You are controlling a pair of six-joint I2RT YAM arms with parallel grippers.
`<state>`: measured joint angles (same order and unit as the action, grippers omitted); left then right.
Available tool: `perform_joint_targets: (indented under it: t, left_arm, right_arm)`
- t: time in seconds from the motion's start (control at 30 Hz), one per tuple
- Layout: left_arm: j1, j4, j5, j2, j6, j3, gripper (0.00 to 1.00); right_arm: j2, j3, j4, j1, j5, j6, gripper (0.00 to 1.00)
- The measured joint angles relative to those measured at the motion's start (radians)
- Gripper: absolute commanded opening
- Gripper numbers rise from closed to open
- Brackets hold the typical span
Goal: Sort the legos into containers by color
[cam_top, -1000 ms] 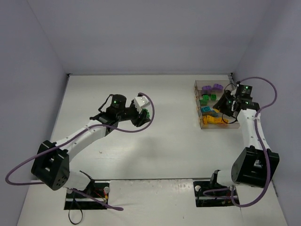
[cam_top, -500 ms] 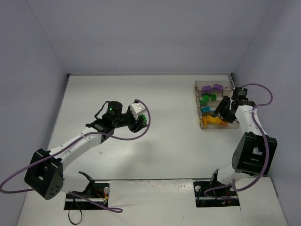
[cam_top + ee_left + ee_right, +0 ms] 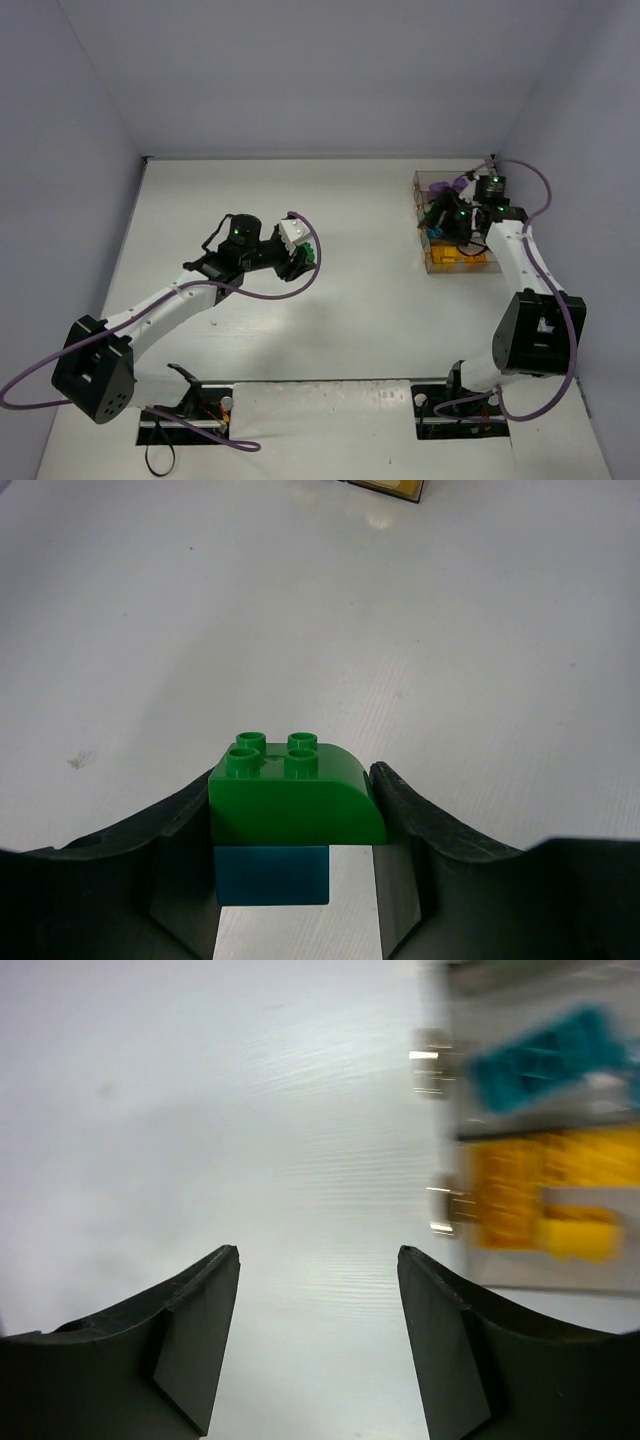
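**Left clamped on green brick mid-table, right open over the bins**

- Left gripper (image 3: 303, 256): hangs above the table (image 3: 350, 320), just toward 10 o'clock from the table's centre, well apart from the bins.
- Its jaws are clamped on a green brick (image 3: 295, 795). The brick has a rounded top edge and four studs facing up, and both fingers (image 3: 175, 830) press on its sides.
- A teal brick (image 3: 272, 873) sits directly under the green one, touching it, also between the fingers. Can't tell if the two are snapped together.
- From the top camera only a bit of green shows at the gripper tip.
- Right gripper (image 3: 318, 1260): jaws apart with nothing between them, only bare table showing through the gap.
- In the top view it hovers over the bins (image 3: 422, 182), covering the two middle compartments.
- The bins sit at about 2 o'clock from the table's centre, near the right wall. They form a row of clear compartments running from far to near.
- Far compartment: purple bricks (image 3: 462, 184).
- Nearest compartment: orange bricks (image 3: 466, 258).
- Right wrist view is blurred. At its 1 to 3 o'clock edge it shows a teal piece (image 3: 545, 1052) in one compartment and orange ones in the next. Can't count them.
- No loose bricks are visible on the open table in the top view.
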<state>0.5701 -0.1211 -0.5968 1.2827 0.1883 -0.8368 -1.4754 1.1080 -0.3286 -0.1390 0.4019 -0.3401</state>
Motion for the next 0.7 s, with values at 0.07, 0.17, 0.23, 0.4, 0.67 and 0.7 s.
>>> perform_joint_targets:
  t: [0.07,0.17,0.23,0.4,0.67,0.7]
  left_arm:
    - [0.000,0.000,-0.006,0.000,0.006,-0.001,0.15]
    - [0.000,0.002,-0.009,0.000,0.013,-0.007,0.15]
    - [0.000,0.003,-0.009,0.002,0.017,-0.015,0.15]
    - [0.000,0.009,-0.009,0.018,0.021,-0.054,0.15]
    - [0.000,0.016,-0.009,0.032,0.022,-0.080,0.15]
    - [0.000,0.019,-0.009,0.032,0.022,-0.081,0.15]
  right_arm:
    - [0.009,0.032,0.027,0.093,0.086,-0.008,0.61]
    - [0.019,0.066,0.090,0.240,0.194,-0.042,0.62]
    - [0.027,0.073,0.134,0.335,0.250,-0.072,0.63]
    - [0.030,0.074,0.201,0.510,0.319,-0.132,0.63]
    - [0.014,0.074,0.279,0.636,0.339,-0.183,0.63]
    - [0.010,0.076,0.287,0.645,0.340,-0.185,0.63]
